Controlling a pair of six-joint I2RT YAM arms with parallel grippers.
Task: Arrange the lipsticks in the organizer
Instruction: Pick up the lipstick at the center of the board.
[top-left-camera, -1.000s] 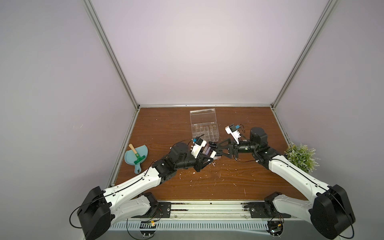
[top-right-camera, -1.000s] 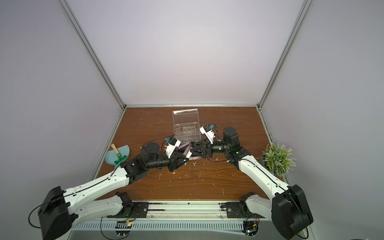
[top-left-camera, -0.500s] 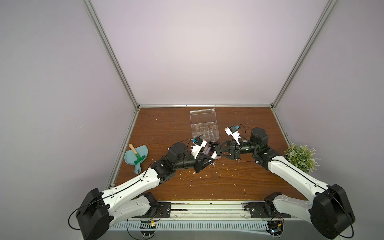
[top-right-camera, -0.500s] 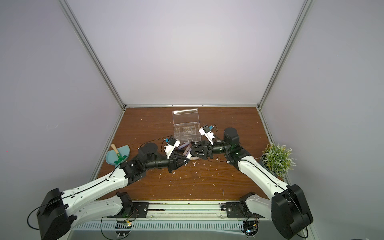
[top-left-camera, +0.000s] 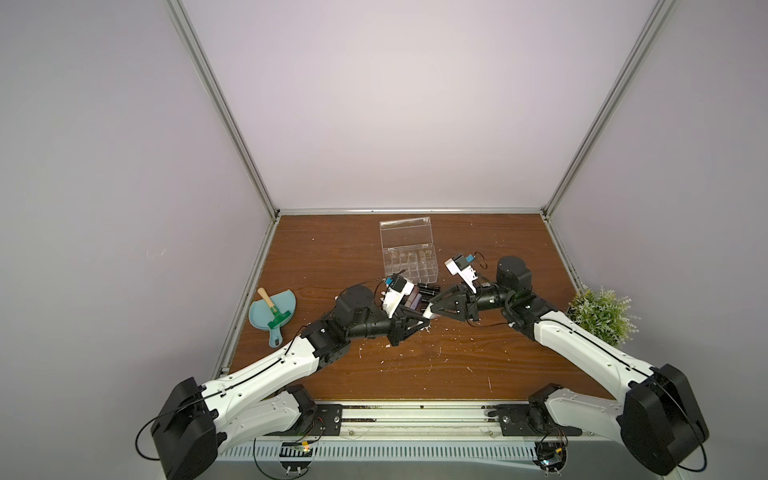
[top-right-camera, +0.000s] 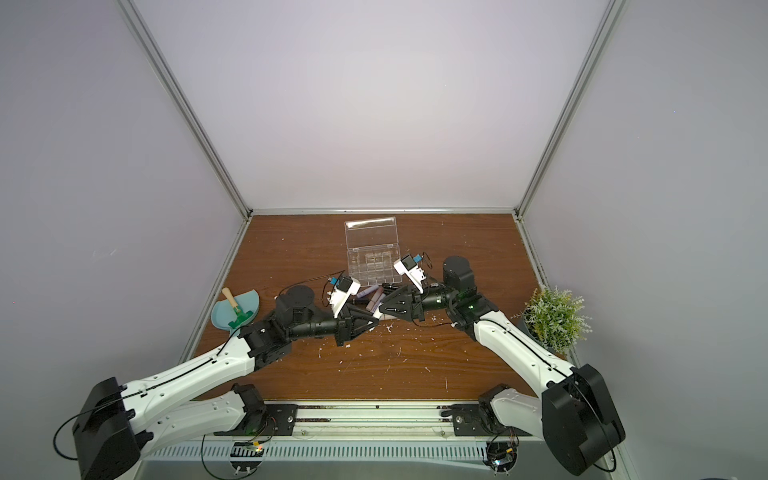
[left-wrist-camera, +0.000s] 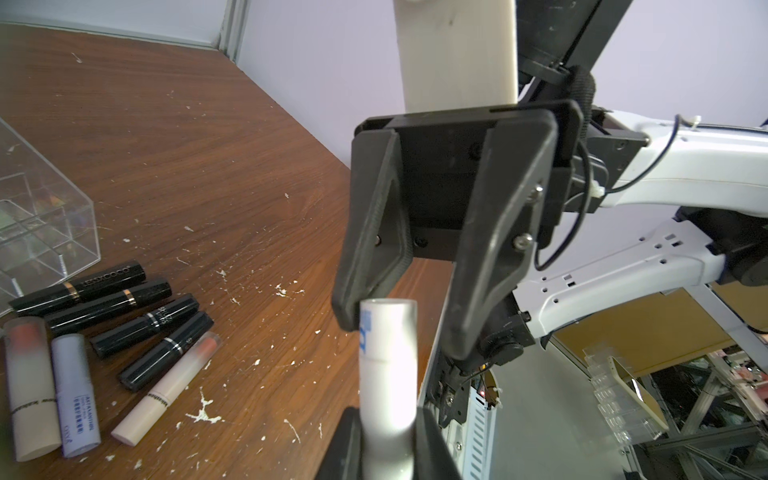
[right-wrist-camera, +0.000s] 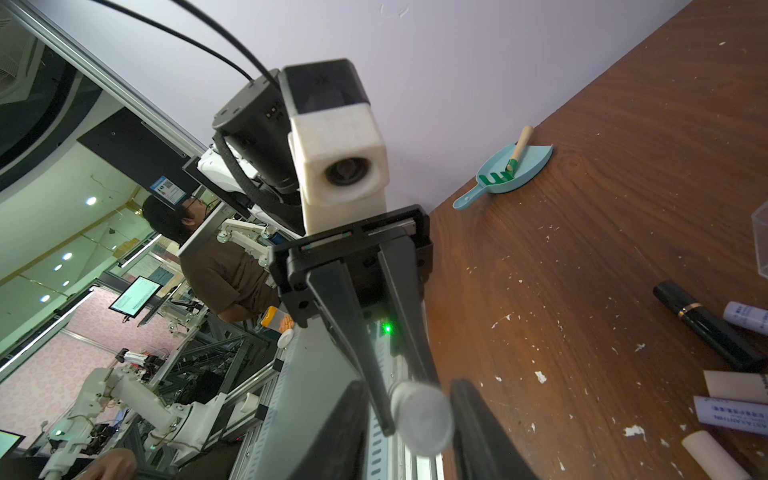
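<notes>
My left gripper (left-wrist-camera: 388, 436) is shut on a white lipstick (left-wrist-camera: 386, 345), held above the table in front of the organizer. My right gripper (left-wrist-camera: 405, 328) faces it tip to tip and is open, its jaws standing either side of the tube's free end (right-wrist-camera: 419, 415); one finger touches the tube and a gap shows at the other. In both top views the two grippers (top-left-camera: 428, 322) (top-left-camera: 433, 309) meet. Several lipsticks (left-wrist-camera: 145, 326), black, lilac (left-wrist-camera: 75, 403) and beige-pink (left-wrist-camera: 166, 386), lie beside the clear organizer (top-left-camera: 409, 262), whose lid (top-left-camera: 405, 232) is open.
A teal dustpan (top-left-camera: 272, 309) with a small brush lies near the left wall. A potted plant (top-left-camera: 602, 309) stands at the right edge. White flecks (top-left-camera: 415, 345) are scattered over the brown table. The arm bases sit on a rail along the front edge.
My right gripper has moved in toward the left gripper, and its jaws have narrowed around the white lipstick's free end. The left gripper has kept its hold on the tube.
</notes>
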